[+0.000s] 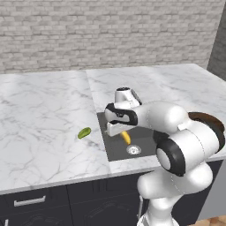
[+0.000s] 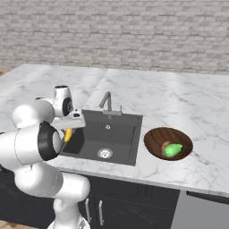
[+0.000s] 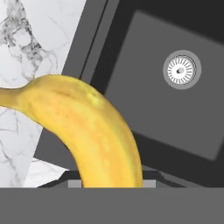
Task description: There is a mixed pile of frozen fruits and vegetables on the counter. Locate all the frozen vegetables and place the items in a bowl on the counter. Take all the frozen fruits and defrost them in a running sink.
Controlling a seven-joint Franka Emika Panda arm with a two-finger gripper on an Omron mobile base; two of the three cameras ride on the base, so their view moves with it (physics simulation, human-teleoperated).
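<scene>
My gripper is shut on the yellow banana and holds it over the left part of the dark grey sink. The round silver drain lies below, a little to the right. The olive-green oval fruit rests on the white marble counter left of the sink. Right of the sink, the dark wooden bowl holds the bright green piece and the brown lump.
A grey curved faucet stands at the back edge of the sink. A grey brick wall runs behind the counter. Dark cabinets sit under the counter's front edge.
</scene>
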